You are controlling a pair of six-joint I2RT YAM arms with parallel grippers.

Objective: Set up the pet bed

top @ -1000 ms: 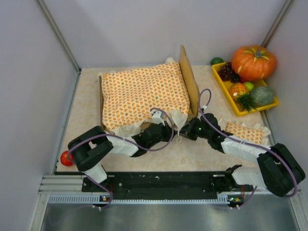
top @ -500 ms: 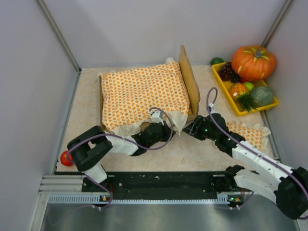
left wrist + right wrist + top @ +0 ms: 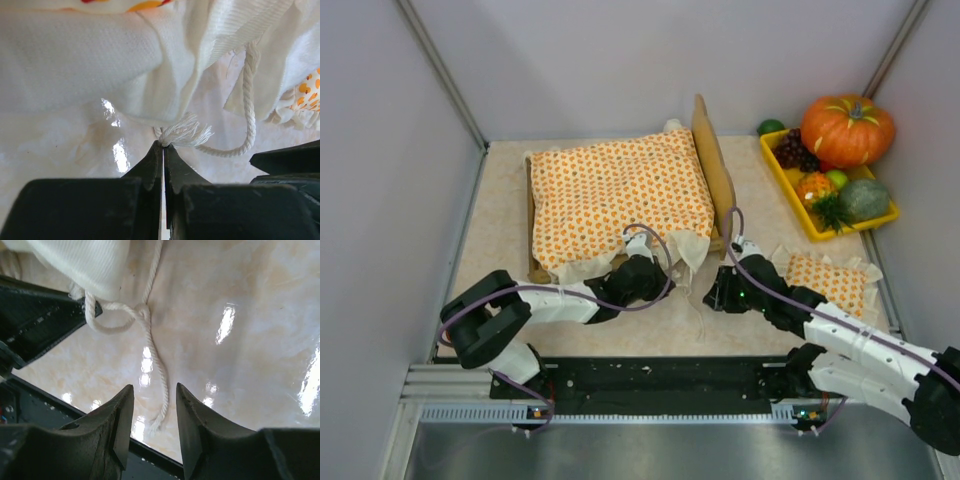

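Fruit first: yellow tray [image 3: 783, 182] at the back right of the worktop [image 3: 500, 220] holds dark grapes [image 3: 796, 150], a grey-green squash [image 3: 865, 198] and some smaller bits, with a big pumpkin [image 3: 847, 128] at its far end.

The pet bed [image 3: 715, 185] sits back-centre. It's light wood with a tall headboard [image 3: 705, 135] on its right side, and it's draped in an orange-dotted bedspread [image 3: 620, 195]. The matching pillow [image 3: 828, 282] lies apart on the right.

The left tool [image 3: 163, 145] is clenched on the frayed end of a white cord [image 3: 247, 90] hanging from the bedspread. The right tool [image 3: 154, 390] is released, with the cord's tail on the worktop below it.

A second ago the right tool was shut, up by the headboard's near corner. It's since pulled back towards the near edge.
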